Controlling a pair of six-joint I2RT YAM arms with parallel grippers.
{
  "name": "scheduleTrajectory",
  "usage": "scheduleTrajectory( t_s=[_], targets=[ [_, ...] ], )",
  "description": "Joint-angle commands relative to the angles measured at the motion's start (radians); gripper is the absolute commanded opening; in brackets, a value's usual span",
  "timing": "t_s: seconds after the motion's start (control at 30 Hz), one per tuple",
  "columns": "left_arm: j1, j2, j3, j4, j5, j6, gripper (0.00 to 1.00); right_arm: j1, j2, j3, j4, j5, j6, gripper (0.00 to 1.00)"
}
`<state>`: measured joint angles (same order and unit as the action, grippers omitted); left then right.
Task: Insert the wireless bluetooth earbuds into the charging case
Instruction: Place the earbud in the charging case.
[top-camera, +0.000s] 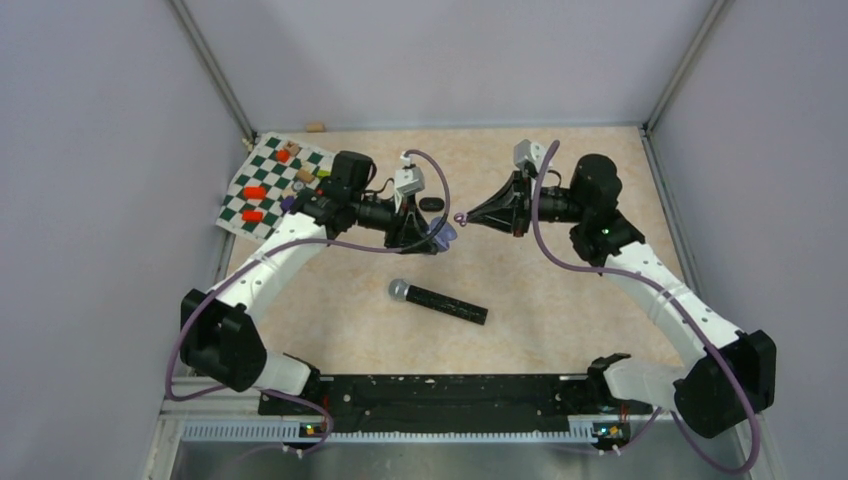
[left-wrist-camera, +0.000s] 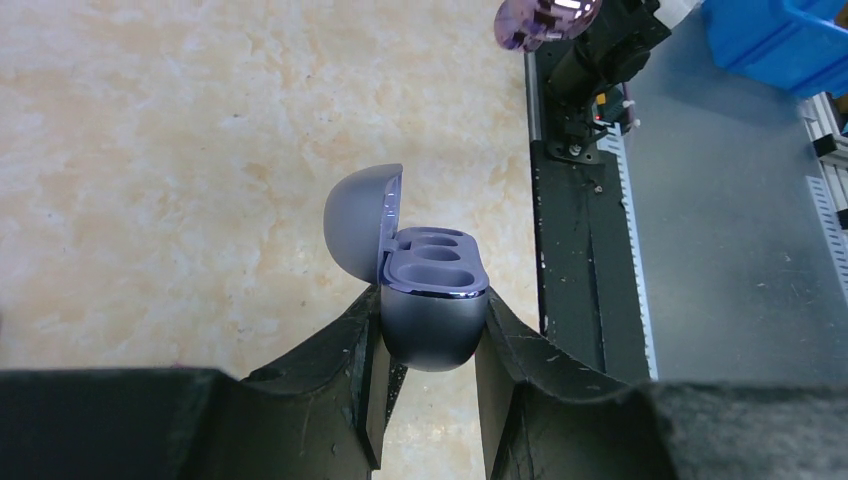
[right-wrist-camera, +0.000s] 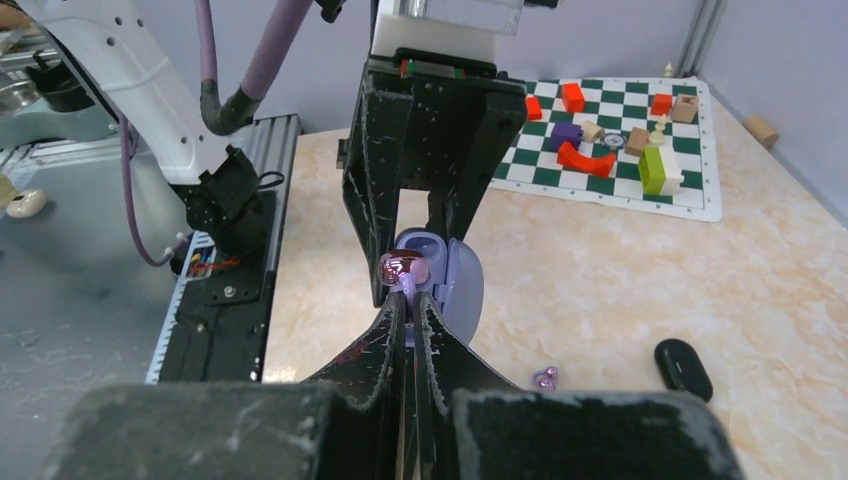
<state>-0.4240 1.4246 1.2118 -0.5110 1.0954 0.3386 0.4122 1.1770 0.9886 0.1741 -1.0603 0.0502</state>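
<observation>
A purple earbud (right-wrist-camera: 403, 267) is pinched at the very tip of the right tool (right-wrist-camera: 408, 300), whose fingers are closed tight on its stem. It hangs in the air just in front of the charging case (left-wrist-camera: 432, 335), near it but apart from it. The case is lavender with its lid (left-wrist-camera: 362, 232) hinged open, and two moulded wells are in plain view in its top. The left tool (top-camera: 432, 238) grips the case by its lower body, one finger on each side, holding it above the tabletop (top-camera: 560, 290).

A second purple earbud (right-wrist-camera: 545, 377) lies on the tabletop below the right tool, and a black oval object (right-wrist-camera: 683, 368) rests a little beyond it. A black microphone (top-camera: 438, 302) lies nearer the arm bases, tilted across the middle. A checkered mat (top-camera: 268, 160) carrying small coloured blocks sits at the far left corner.
</observation>
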Motion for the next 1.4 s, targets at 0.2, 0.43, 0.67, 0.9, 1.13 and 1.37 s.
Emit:
scheduleTrajectory(
  t_s=[0.2, 0.43, 0.67, 0.9, 1.13, 1.37],
  targets=[
    [-0.002, -0.052, -0.009, 0.062, 0.134, -0.012, 0.00, 0.061, -0.015, -0.042, 0.167, -0.031, 0.038, 0.00],
    [-0.023, -0.048, -0.020, 0.060, 0.148, 0.008, 0.00, 0.091, 0.001, -0.056, 0.185, -0.013, 0.035, 0.00],
    [-0.031, -0.041, -0.009, 0.049, 0.156, 0.010, 0.00, 0.111, 0.012, -0.055, 0.156, -0.001, -0.005, 0.00],
    [-0.032, -0.046, -0.010, 0.049, 0.149, 0.004, 0.00, 0.120, 0.013, -0.054, 0.137, 0.000, -0.031, 0.00],
    [-0.034, -0.045, -0.011, 0.049, 0.139, 0.000, 0.00, 0.124, 0.015, -0.056, 0.130, 0.002, -0.045, 0.01],
    [-0.035, -0.048, -0.018, 0.050, 0.133, 0.003, 0.00, 0.125, 0.020, -0.060, 0.135, 0.009, -0.044, 0.01]
  ],
)
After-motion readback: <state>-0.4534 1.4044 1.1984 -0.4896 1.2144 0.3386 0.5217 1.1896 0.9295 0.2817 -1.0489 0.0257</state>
